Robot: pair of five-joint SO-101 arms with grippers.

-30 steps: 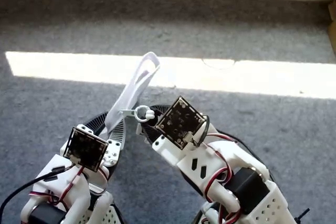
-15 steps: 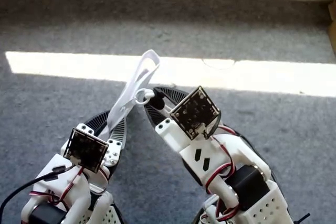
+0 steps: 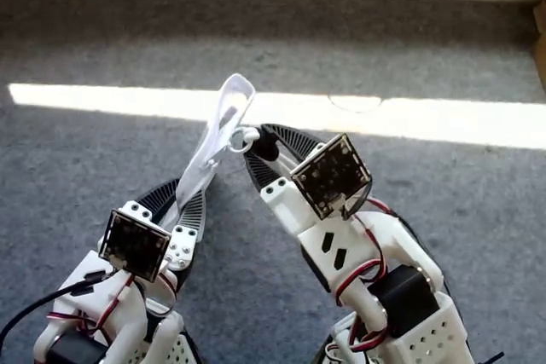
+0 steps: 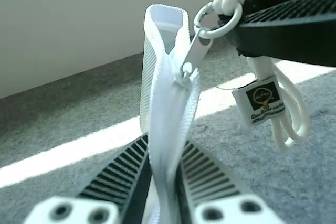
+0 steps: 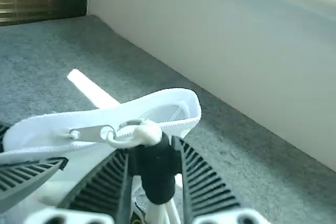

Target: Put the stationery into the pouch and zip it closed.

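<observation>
The left gripper (image 4: 164,148) was clamped on the white pouch (image 3: 220,130), held up over the carpet (image 3: 102,176); the right gripper (image 5: 151,153), just right of it, pinched its zipper pull cord (image 5: 146,132)

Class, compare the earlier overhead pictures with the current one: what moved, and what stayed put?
The right tool, shut on the zipper pull, drew it along the pouch away from the arm bases, toward the pouch's far end. The left tool stayed clamped on the pouch's near part, in the same place.
</observation>
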